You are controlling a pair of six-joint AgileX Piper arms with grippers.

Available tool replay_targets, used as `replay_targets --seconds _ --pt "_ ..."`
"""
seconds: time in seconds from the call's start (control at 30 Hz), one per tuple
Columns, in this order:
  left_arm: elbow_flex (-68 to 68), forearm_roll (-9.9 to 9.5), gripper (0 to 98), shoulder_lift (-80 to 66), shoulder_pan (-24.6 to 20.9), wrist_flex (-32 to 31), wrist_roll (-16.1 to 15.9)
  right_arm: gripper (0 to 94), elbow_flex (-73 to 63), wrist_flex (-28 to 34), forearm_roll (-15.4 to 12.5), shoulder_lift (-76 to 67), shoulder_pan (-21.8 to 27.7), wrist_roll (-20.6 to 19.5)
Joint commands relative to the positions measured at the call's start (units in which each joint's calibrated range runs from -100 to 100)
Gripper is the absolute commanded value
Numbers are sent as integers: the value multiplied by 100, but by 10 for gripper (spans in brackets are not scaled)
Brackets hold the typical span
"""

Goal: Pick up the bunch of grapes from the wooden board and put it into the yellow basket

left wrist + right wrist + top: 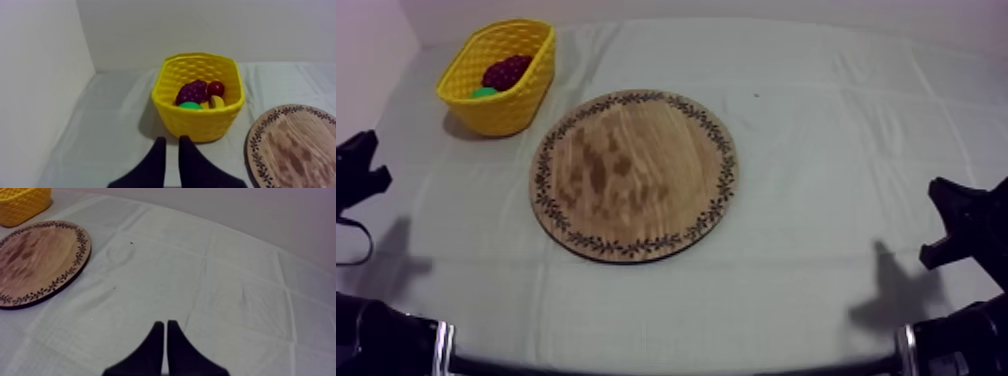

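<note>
The bunch of grapes (192, 91) lies in the yellow basket (200, 122) at the far left, off the wooden board (636, 175). It looks light, stiff and knobbly, best pinched across its middle. The left gripper (172, 150) is slightly open and empty, and the right gripper (165, 333) is clenched on nothing.

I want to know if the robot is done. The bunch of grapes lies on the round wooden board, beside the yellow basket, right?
Not quite. The bunch of grapes lies inside the yellow basket, not on the round wooden board beside it. The left wrist view shows it there, next to a small red fruit.
</note>
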Motion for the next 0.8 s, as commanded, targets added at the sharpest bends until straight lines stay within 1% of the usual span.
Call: replay_targets --seconds 0.0,0.1,0.2,0.27,0.37,0.47,0.63,0.77 --pt "594 -3 149 -454 4 -134 210 4 -3 -3 1 -1 2 1" --pt "898 2 162 -781 15 -153 287 4 -3 -3 1 -1 2 0" --pt "1041 79 169 -1021 15 -38 312 4 -3 -3 1 -1 2 0" --pt "1097 203 171 -1170 -3 57 266 4 -3 -3 1 -1 2 0" --pt "1136 427 173 -1461 -31 340 111 4 -3 -3 1 -1 2 1" --pt "1156 540 171 -1641 -69 508 90 4 -3 -3 1 -1 2 1" --pt "1165 591 143 -1719 -127 586 91 4 -3 -3 1 -1 2 1" --pt "1166 603 56 -1731 -137 698 -52 4 -3 -3 1 -1 2 1"
